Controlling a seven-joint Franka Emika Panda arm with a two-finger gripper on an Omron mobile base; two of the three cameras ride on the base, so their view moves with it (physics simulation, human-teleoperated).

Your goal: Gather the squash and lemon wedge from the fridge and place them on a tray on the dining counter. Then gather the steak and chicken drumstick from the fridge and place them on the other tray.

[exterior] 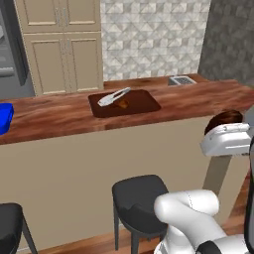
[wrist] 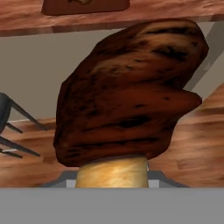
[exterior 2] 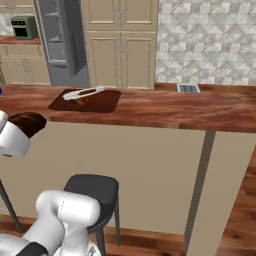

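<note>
A: Left base view: what is the biggest thing there?

B: The dining counter (exterior: 59, 116), a long reddish-brown wood top on a plain beige base, with black stools (exterior: 140, 198) in front of it. Behind it at the far left stands the grey fridge (exterior: 12, 54), next to beige cabinets (exterior: 62, 47).

A: And on the counter?

B: The dark brown tray (exterior: 125, 103) lies near the middle. A pale long piece and a small brownish piece lie on it; I cannot tell what they are. The blue tray (exterior: 5, 117) sits at the far left end, cut off by the picture's edge. A small grey flat object (exterior: 181, 80) lies near the far edge toward the right.

A: Where is the chicken drumstick?

B: Off the counter, held up in front of its beige base. In the hand view the drumstick (wrist: 129, 94) stands close before the camera, dark browned meat above a pale golden bone end.

A: And the gripper?

B: The gripper (wrist: 113, 177) grips the drumstick at that bone end. The fingertips are visible on either side of it.
</note>
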